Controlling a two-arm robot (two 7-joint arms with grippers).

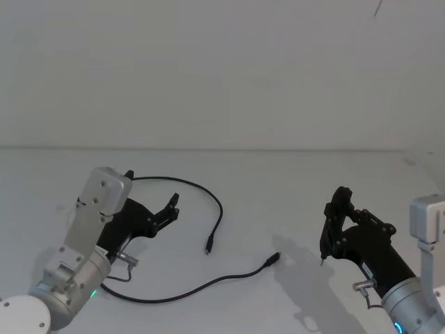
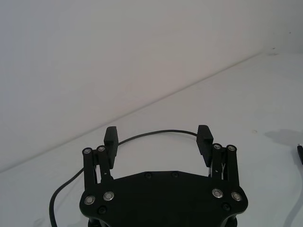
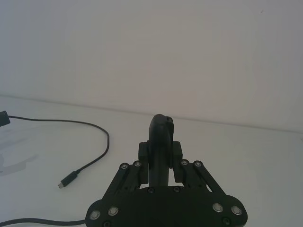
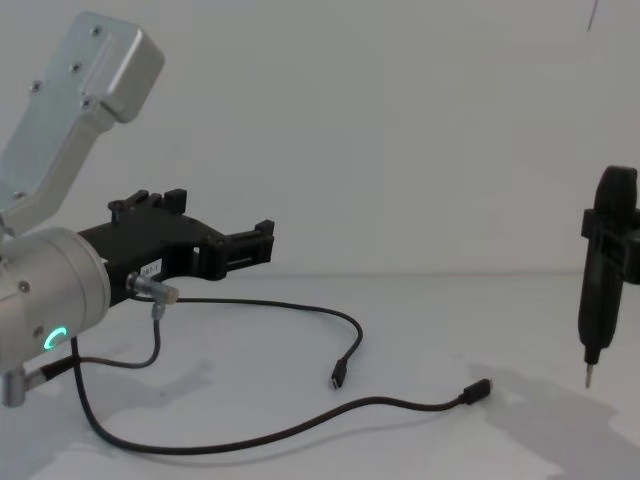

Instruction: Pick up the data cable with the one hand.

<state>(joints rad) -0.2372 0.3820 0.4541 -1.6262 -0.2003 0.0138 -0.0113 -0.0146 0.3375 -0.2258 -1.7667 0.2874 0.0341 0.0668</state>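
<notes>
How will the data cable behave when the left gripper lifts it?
Probably floppy: the data cable lies in loose curves, so both ends should dangle. Likely light, being thin. It may slip from the open left gripper unless pinched squarely. Right gripper holds a pen-shaped tool.

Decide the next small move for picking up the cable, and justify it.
Probably lower the left gripper onto the data cable: its fingers are open, and the cable's curve lies on the table just ahead. The right gripper is shut on a pen-shaped tool.
</notes>
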